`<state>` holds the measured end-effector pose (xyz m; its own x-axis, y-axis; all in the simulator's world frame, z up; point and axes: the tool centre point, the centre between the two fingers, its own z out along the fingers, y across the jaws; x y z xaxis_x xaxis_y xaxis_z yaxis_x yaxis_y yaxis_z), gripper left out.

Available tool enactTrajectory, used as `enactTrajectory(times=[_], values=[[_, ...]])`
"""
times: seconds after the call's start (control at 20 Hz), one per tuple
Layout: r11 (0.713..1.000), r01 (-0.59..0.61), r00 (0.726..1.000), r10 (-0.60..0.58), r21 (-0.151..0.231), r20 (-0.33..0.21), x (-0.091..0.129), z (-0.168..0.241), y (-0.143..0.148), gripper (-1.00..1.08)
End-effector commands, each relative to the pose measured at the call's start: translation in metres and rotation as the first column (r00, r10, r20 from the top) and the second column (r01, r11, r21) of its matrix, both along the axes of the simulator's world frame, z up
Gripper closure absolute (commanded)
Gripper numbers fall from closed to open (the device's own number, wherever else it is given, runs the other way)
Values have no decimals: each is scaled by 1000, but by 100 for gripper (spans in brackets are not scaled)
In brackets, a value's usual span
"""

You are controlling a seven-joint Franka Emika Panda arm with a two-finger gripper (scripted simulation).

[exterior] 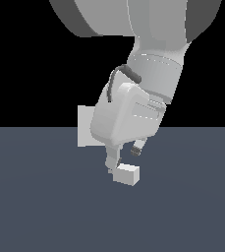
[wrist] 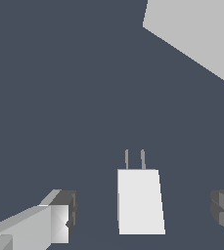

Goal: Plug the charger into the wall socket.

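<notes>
The charger (wrist: 139,201) is a small off-white block lying on the dark floor, its two grey prongs (wrist: 134,159) pointing toward the wall socket (wrist: 196,34). In the exterior view the charger (exterior: 126,173) lies just under my gripper (exterior: 125,156). The wall socket (exterior: 84,126) is an upright off-white plate, mostly hidden behind my hand; its holes do not show. In the wrist view my gripper (wrist: 143,209) is open, with one of the fingers (wrist: 59,215) on each side of the charger and a clear gap to it on both sides.
A flat dark grey floor (exterior: 45,206) spreads all around. My arm's large white links (exterior: 148,54) fill the upper middle of the exterior view and hide part of the plate.
</notes>
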<state>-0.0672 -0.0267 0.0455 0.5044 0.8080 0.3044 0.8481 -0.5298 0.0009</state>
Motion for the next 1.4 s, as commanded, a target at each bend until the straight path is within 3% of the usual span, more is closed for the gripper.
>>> enactTrajectory(times=[0.0,0.45,0.5,1.35], values=[[1000,0,1000,0,0,-1,-1,-12,0,-92],[1000,0,1000,0,0,-1,0,-34,0,-92],[1000,0,1000,0,0,-1,0,-34,0,108],[999,38,999,-38,0,0,0,-29,3,108]])
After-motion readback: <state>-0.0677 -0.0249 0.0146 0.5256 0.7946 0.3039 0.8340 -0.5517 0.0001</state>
